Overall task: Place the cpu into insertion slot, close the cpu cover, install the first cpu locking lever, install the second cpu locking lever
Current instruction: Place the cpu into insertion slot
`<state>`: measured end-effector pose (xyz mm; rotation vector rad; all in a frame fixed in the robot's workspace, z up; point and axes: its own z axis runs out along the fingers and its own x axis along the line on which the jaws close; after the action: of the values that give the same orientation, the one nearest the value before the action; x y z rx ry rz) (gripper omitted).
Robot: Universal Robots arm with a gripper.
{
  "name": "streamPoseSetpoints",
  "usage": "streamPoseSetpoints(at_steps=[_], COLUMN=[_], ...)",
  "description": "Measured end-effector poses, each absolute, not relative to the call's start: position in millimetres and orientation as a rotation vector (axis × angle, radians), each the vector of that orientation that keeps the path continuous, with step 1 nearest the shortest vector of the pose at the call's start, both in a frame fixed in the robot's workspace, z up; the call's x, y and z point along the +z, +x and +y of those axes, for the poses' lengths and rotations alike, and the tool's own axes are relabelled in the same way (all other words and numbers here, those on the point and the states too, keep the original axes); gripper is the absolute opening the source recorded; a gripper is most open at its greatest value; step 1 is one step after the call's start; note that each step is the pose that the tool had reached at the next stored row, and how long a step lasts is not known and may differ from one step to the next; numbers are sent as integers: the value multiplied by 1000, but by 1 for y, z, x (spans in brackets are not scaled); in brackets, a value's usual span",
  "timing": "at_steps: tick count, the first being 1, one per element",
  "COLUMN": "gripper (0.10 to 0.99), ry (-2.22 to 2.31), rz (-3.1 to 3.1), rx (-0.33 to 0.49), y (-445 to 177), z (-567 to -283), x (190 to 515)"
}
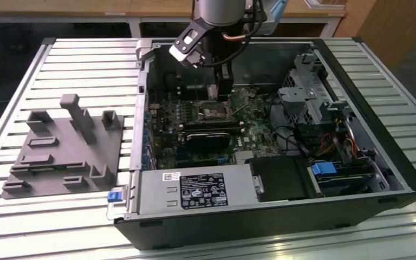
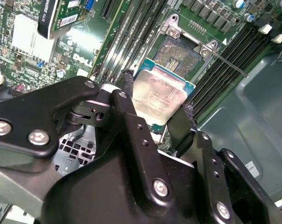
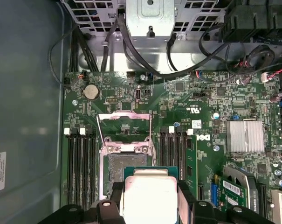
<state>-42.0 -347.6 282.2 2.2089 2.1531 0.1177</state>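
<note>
My gripper (image 2: 157, 97) is shut on the cpu (image 2: 160, 93), a flat square chip with a silvery top and a green edge, its black fingers (image 2: 127, 109) pressing two opposite sides. In the first wrist view the cpu (image 3: 147, 198) hangs just short of the insertion slot (image 3: 126, 167), apart from it. The slot (image 2: 180, 52) lies bare, showing its dark contact field. The cpu cover (image 3: 124, 125) stands flipped up at the slot's far side. A thin locking lever (image 2: 230, 64) sticks out beside the socket. In the exterior view the gripper (image 1: 224, 86) reaches down into the case above the slot (image 1: 212, 110).
The green motherboard (image 1: 248, 127) lies inside an open black computer case (image 1: 403, 179). Memory slots (image 3: 80, 163) flank the socket. A black card (image 1: 208, 138), a power supply (image 1: 193, 189), a drive cage (image 1: 309, 92) and cables crowd the case. A grey fixture (image 1: 63, 146) sits on the exterior view's left.
</note>
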Motion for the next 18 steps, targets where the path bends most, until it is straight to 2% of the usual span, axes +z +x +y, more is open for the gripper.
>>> streamPoseSetpoints(at_steps=[18], gripper=[541], ry=[2158], rz=[2205], rx=[118], y=[-42], z=[-343], x=[260])
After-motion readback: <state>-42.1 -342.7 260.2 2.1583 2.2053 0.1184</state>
